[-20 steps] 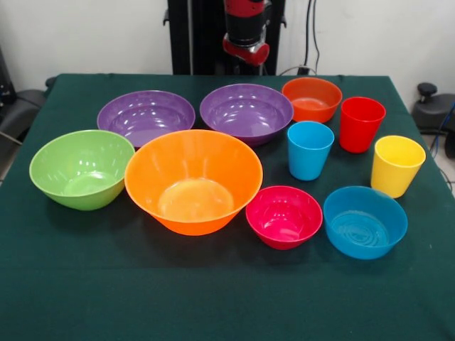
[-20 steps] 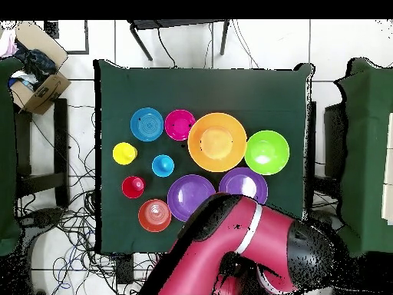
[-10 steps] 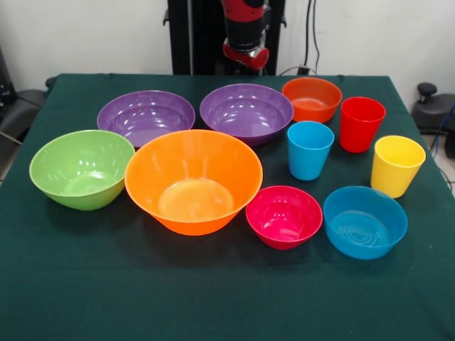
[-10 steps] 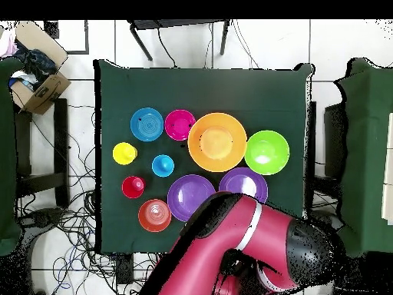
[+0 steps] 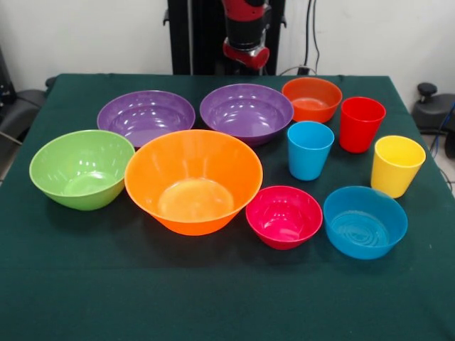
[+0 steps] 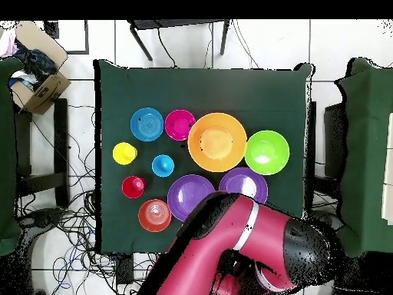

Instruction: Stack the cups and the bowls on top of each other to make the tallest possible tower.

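All bowls and cups stand apart, mouths up, on the green cloth; nothing is nested. The large orange bowl (image 5: 193, 181) (image 6: 217, 141) is in the middle, with the lime green bowl (image 5: 82, 168) beside it. Two purple bowls (image 5: 146, 115) (image 5: 246, 111) sit behind them. The small orange bowl (image 5: 311, 98), pink-red bowl (image 5: 284, 216) and small blue bowl (image 5: 365, 221) ring the blue cup (image 5: 309, 149), red cup (image 5: 361, 124) and yellow cup (image 5: 396, 165). Only a red arm segment (image 5: 246, 42) shows above the table's far edge. The gripper itself is hidden.
In the overhead view the red arm (image 6: 238, 238) overhangs the table edge and part of one purple bowl (image 6: 190, 197). A cardboard box (image 6: 34, 69) sits off the table at the upper left. Bare cloth (image 5: 213, 298) runs along the front.
The arm's red segment has barely moved at the top of the front view. The bowls and cups have not moved.
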Controlling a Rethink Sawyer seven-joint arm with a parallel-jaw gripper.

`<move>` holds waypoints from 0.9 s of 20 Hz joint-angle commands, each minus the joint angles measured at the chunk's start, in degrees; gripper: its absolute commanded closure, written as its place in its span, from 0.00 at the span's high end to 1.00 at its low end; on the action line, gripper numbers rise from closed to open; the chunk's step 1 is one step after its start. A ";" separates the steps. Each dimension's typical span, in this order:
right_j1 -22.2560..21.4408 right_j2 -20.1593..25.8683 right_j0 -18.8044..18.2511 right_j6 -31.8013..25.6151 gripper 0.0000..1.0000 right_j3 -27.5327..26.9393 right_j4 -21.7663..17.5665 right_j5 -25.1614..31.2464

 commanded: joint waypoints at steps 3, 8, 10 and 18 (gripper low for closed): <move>-20.58 2.69 4.68 8.55 1.00 8.54 4.31 6.54; -26.47 3.81 3.38 7.42 1.00 9.74 3.64 12.64; -26.32 4.24 3.19 7.72 1.00 9.30 3.59 12.78; -30.46 5.94 4.91 8.92 1.00 8.57 5.81 15.53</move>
